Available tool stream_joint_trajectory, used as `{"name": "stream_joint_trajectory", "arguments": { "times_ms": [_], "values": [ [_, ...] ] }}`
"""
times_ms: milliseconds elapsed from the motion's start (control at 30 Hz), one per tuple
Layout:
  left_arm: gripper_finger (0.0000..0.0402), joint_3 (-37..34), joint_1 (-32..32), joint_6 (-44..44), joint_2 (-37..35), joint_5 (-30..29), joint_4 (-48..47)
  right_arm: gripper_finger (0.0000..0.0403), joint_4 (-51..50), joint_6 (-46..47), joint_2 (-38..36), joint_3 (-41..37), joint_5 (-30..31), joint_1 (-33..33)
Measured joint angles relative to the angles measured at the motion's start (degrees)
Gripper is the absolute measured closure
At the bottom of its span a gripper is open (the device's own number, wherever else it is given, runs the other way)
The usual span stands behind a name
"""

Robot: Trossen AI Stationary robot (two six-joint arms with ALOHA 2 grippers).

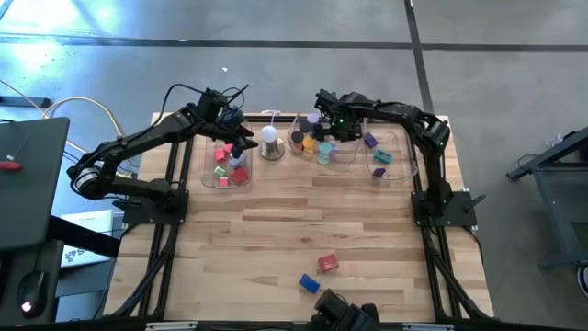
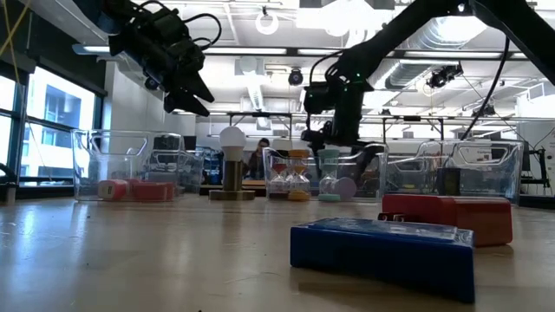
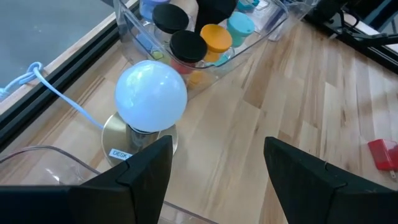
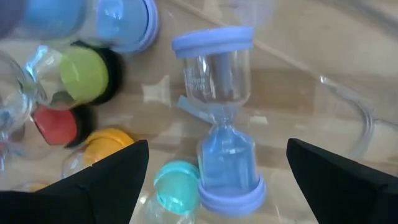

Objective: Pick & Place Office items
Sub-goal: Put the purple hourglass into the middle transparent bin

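Small colourful office items lie in three clear trays at the table's far side. Red and pink blocks (image 1: 230, 167) are in the left tray (image 1: 208, 175), and my left gripper (image 1: 241, 140) hangs open above it, with nothing between its fingers (image 3: 149, 168). My right gripper (image 1: 323, 124) points down, open, over the middle tray (image 1: 347, 162), which holds hourglass-shaped pieces with coloured caps. A lilac-capped one (image 4: 221, 124) lies on its side below the gap between the fingers, untouched. A red block (image 1: 328, 264) and a blue block (image 1: 309, 283) lie flat on the wood near the front edge.
A white dome on a metal base (image 1: 269, 140) stands between the left and middle trays, close to my left gripper. The right tray (image 1: 401, 171) holds two purple pieces and a teal one. Bare wood stretches between the trays and the two loose blocks.
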Motion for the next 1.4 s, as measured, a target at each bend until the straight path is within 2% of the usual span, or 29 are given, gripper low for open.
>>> {"name": "stream_joint_trajectory", "arguments": {
  "times_ms": [167, 300, 500, 700, 1033, 1100, 1167, 1400],
  "values": [
    [0.0155, 0.0, 0.0, 0.0, 0.0, 0.0, -0.1, 0.0034, 1.7, 0.1, 0.8, -0.7, 0.5, -0.3],
    [0.0155, 0.0, 0.0, 0.0, 0.0, 0.0, -0.3, 0.0034, 2.2, 0.4, 3.7, -0.7, -2.9, -0.7],
    [0.0155, 0.0, 0.0, 0.1, 0.0, 0.0, -1.1, 0.0048, 3.3, 0.4, 5.6, -0.4, -4.0, -0.7],
    [0.0155, 0.0, 0.0, 0.2, 0.0, -0.3, -1.4, 0.0108, 4.1, 0.5, 5.7, -0.4, -3.1, -1.0],
    [0.0155, 0.0, 0.0, 0.7, 0.0, -3.0, -1.4, 0.0272, 4.6, -1.4, 5.8, -0.4, -2.2, -1.3],
    [0.0155, 0.0, 0.0, 0.7, 0.0, -3.2, -1.4, 0.0284, 4.9, -2.8, 5.8, -0.4, -2.0, -1.4],
    [0.0155, 0.0, 0.0, 0.7, 0.0, -3.2, -1.4, 0.0315, 4.8, -3.7, 5.8, -0.5, -1.5, -1.4],
    [0.0155, 0.0, 0.0, 0.7, 0.0, -3.2, -1.4, 0.0316, 4.7, -4.7, 5.7, -0.4, -0.7, -1.4]
  ]
}}
